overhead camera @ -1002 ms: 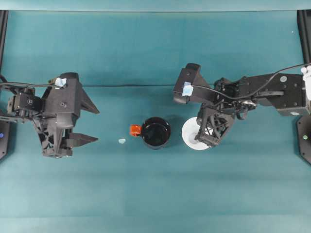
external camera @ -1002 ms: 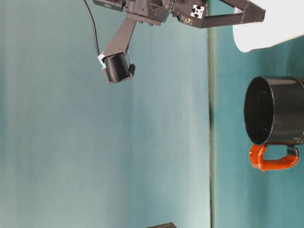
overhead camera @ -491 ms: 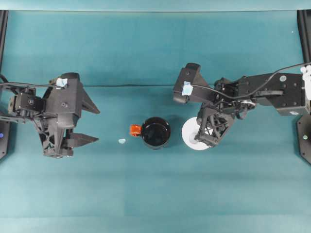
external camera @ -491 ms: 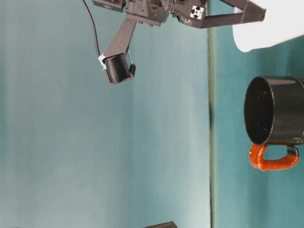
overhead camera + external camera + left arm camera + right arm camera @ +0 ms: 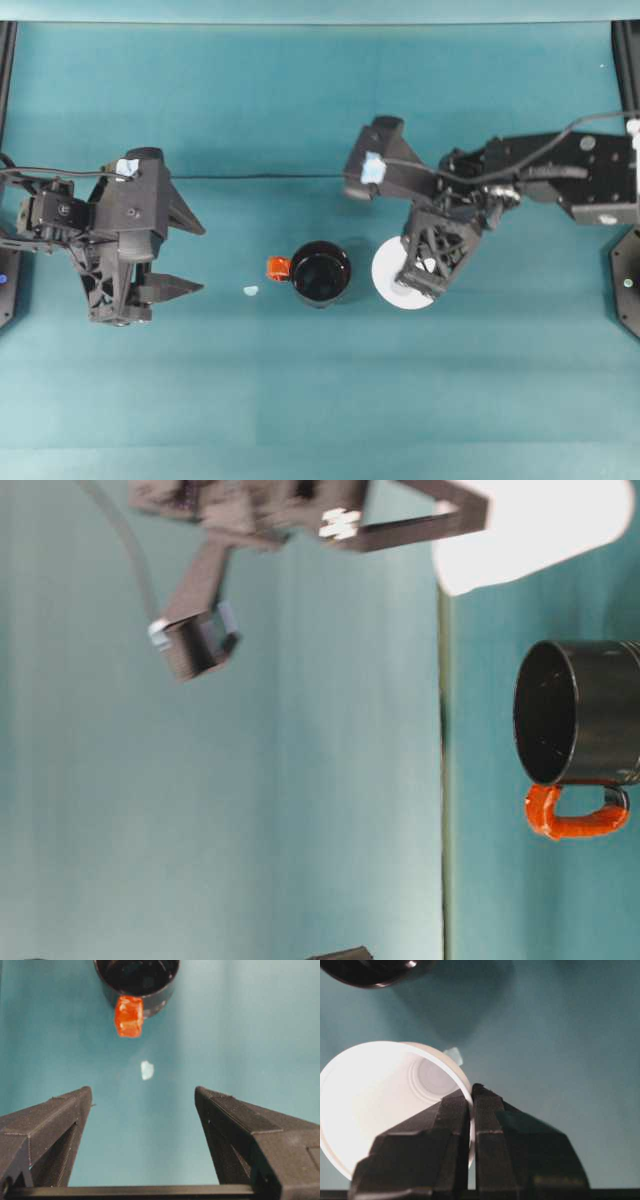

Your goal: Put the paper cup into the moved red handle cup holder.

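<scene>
**A:** Item one, operator: what did your right gripper (image 5: 471, 1097) hold?

**B:** You had it clamped on the wall of the plain white tapered paper cup (image 5: 393, 277), one finger inside the rim and one outside, the jaws pressed almost together in the right wrist view. In the table-level view the white cup (image 5: 530, 530) looked raised off the tabletop, blurred, with its open mouth facing the room's up.

**A:** Item two: the glossy black round cup holder with the red-orange handle (image 5: 320, 273)?

**B:** You left it upright on the teal table (image 5: 320, 400), just beside the white cup on the side toward the left arm, the two apart. Its handle pointed toward your left gripper (image 5: 187, 255). Nothing was inside it in the overhead view.

**A:** Item three: the left gripper?

**B:** You kept its jaws spread wide with nothing between them, well apart from the holder (image 5: 137, 980). A small pale scrap (image 5: 146, 1070) lay on the table between gripper and handle.
</scene>
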